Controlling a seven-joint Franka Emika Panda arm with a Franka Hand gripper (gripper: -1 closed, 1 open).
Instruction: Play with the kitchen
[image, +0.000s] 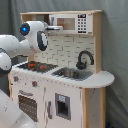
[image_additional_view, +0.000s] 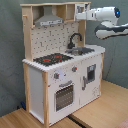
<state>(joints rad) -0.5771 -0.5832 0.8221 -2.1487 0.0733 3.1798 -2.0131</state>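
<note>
The kitchen (image: 75, 95) is a tall white and light-wood toy unit, seen in both exterior views. It has a black-red hob (image: 36, 66), a sink (image: 70, 74), a black faucet (image: 85, 59) and a microwave cabinet (image: 75, 22) at the top. In the second exterior view the grey hood (image_additional_view: 49, 20), the oven door (image_additional_view: 64, 96) and the tile-patterned back (image_additional_view: 50, 37) also show. My gripper (image_additional_view: 80, 16) is raised to the top shelf, right at the front of the microwave cabinet. In the first exterior view my gripper (image: 54, 27) reaches in from the left, beside the microwave door.
My white arm (image: 30, 40) fills the first exterior view's left, above the hob. In the second exterior view the arm (image_additional_view: 107, 22) comes in from the right, above the sink counter. The kitchen stands on wooden tabletops (image_additional_view: 105, 107) before a grey curtain (image_additional_view: 10, 60).
</note>
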